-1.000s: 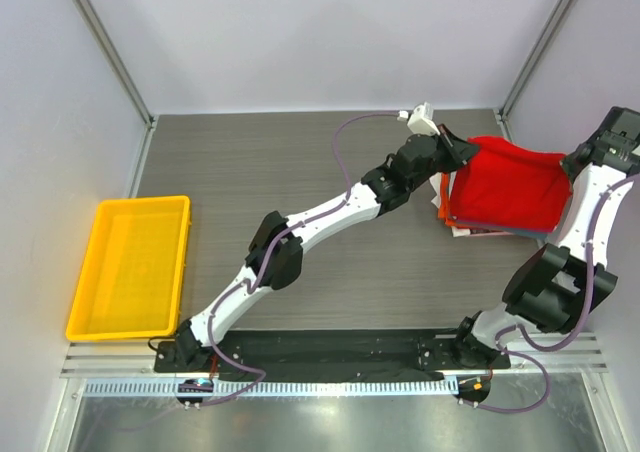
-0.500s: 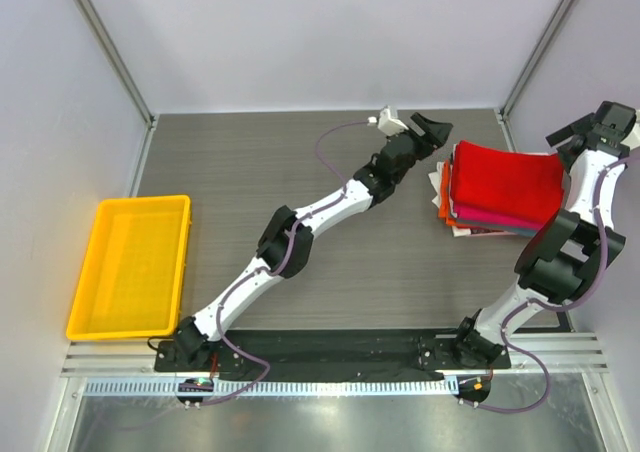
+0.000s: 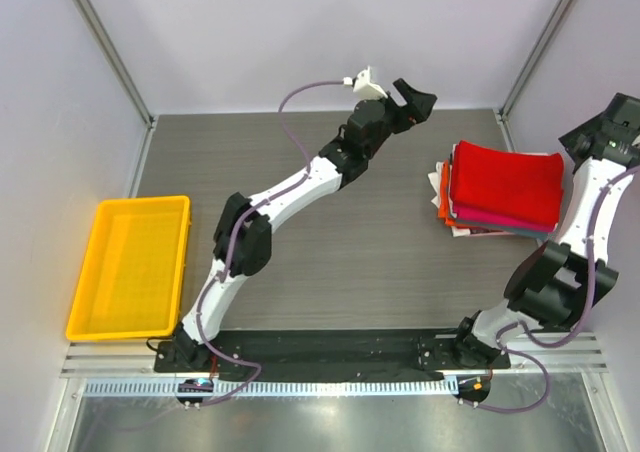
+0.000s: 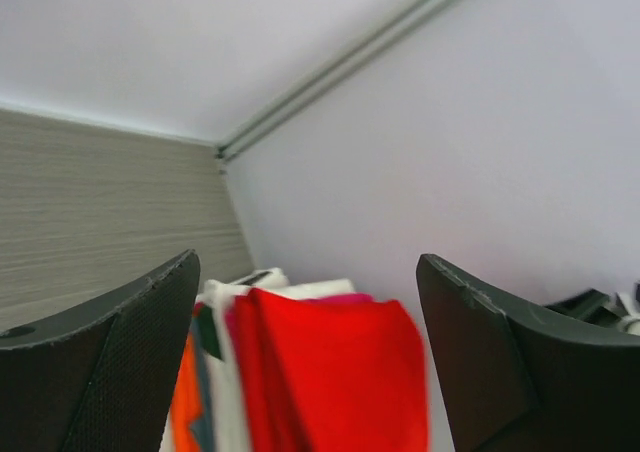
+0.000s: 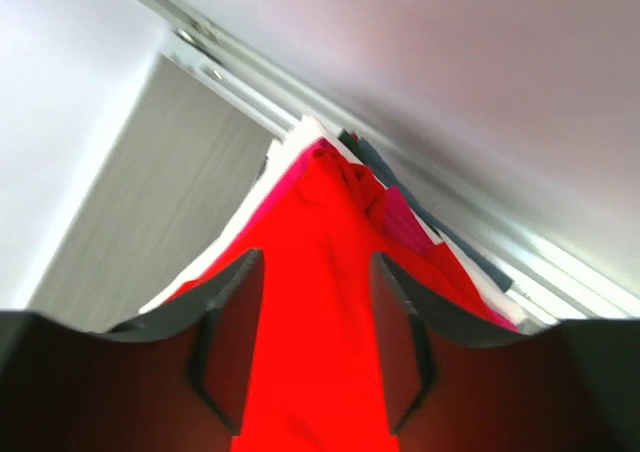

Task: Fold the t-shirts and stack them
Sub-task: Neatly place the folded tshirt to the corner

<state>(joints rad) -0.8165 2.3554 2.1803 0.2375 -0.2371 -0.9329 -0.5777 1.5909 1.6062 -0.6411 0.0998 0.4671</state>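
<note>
- The left pincer (image 3: 418, 94) hangs in the air with its fingers spread wide and nothing between them. In the left wrist view the gap is bare.
- The red shirt (image 3: 505, 182) lies folded on top of the pile, ahead of and below the left pincer and well apart from it.
- The right pincer (image 3: 585, 142) sits just beside the far-right edge of the pile, close to the side wall (image 3: 620, 52). Its fingers stand partly apart. The red cloth shows through the gap in the right wrist view, but nothing looks pinched.
- Under the red shirt, a pink shirt (image 3: 500, 219), an orange shirt (image 3: 442, 207), a white shirt (image 3: 438, 177) and a grey-blue shirt (image 3: 525, 232) peek out on the side facing the left pincer and along the near edge.
- The pile looks done, though its edges are not flush.
- Risk: the right pincer is near the cloth, so a finger could catch the red shirt's edge as it pulls away and drag the top fold open.
- Risk: the uneven layers could slide if either arm brushes the pile on its way back.
- The yellow tray (image 3: 130, 202) lies far to the left of the left pincer, out of any likely path.
</note>
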